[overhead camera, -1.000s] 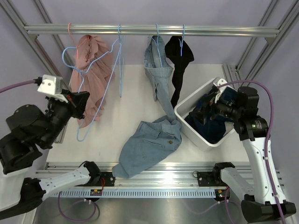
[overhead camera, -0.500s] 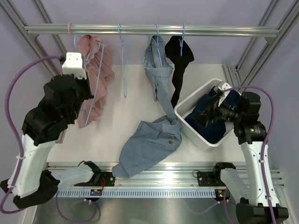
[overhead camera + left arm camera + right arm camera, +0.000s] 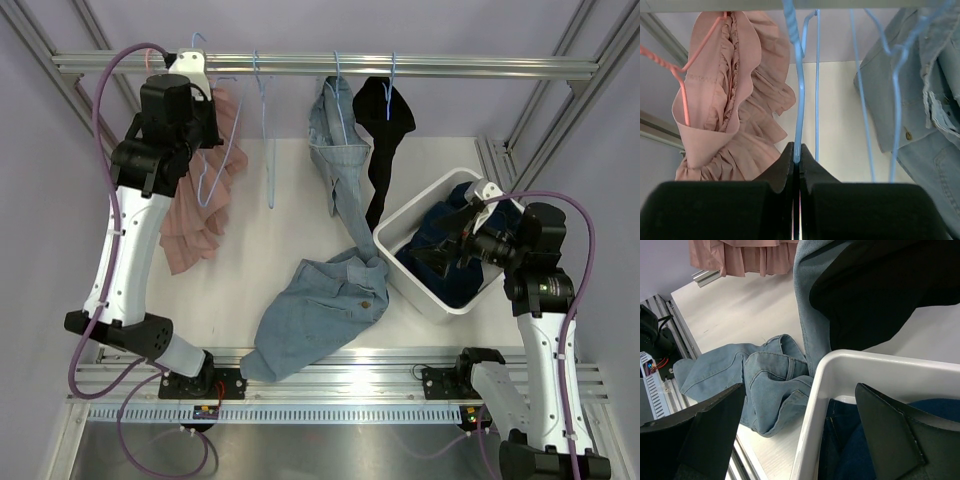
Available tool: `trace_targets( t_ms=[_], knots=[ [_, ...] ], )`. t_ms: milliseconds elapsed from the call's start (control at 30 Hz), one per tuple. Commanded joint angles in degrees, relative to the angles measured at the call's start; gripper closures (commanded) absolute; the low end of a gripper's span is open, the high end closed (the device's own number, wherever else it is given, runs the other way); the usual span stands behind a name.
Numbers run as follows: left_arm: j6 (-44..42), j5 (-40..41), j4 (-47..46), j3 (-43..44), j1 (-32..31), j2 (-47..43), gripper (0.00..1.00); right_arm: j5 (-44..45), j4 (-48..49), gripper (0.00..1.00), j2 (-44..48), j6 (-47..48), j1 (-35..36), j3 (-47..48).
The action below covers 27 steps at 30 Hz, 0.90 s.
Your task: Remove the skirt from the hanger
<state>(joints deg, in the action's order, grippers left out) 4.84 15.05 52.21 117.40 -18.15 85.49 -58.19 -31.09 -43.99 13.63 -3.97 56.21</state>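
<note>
Your left gripper [image 3: 796, 152] is pinched shut on the wire of a blue hanger [image 3: 800, 95] just under the rail [image 3: 420, 66]. The pink skirt [image 3: 745, 100] hangs just beside it, seemingly on a coral hanger [image 3: 681, 90] instead. Check which wire carries the waistband before you pull, then steady that hanger and draw the fabric down off it. Your right gripper [image 3: 800, 390] hangs wide open over the white bin [image 3: 865, 365], well apart from the skirt.

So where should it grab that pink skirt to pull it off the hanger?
On the pink skirt, probably the ruffled lower edge, coming up from below: it hangs free and bunched, while the waistband up top wraps the pink hanger.
</note>
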Motion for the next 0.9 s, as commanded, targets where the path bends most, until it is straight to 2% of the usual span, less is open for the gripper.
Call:
trace_targets(
  t_ms=[0, 200, 333, 500, 700, 800, 833, 867],
  knots=[
    [0.52, -7.92, -5.97, 3.45, 3.38, 0.99, 1.0, -1.92, 1.65, 0.01, 0.92, -0.01, -0.69, -0.13],
    [-0.1, -9.77, -6.94, 2.83, 4.35, 4.15, 1.0, -2.89, 1.12, 0.0, 0.66, 0.52, -1.31, -0.31],
    [-0.1, -11.27, -7.21, -0.68, 4.44, 4.07, 1.0, -3.42, 0.95, 0.0, 0.66, 0.79, -1.48, -0.31],
    [-0.01, -12.15, -8.52, -8.05, 4.7, 1.44, 0.98, -4.91, 0.33, 0.01, 0.66, 1.4, -2.01, -0.22],
    [-0.01, -13.2, -9.23, -12.11, 4.7, -2.52, 0.92, -7.63, -1.69, 0.01, 0.74, 4.04, -2.54, -0.04],
    [0.26, -14.08, -8.79, -12.81, 4.62, -4.98, 0.6, -9.91, -3.18, 0.01, 0.66, 5.79, -2.89, 0.04],
    [0.34, -14.43, -8.7, -13.42, 4.62, -5.77, 0.38, -10.62, -3.62, 0.0, 0.66, 7.19, -3.06, 0.22],
    [0.34, -14.52, -8.61, -13.69, 4.62, -7.43, 0.29, -11.41, -5.37, 0.01, 0.57, 8.25, -3.24, 0.31]
  ],
)
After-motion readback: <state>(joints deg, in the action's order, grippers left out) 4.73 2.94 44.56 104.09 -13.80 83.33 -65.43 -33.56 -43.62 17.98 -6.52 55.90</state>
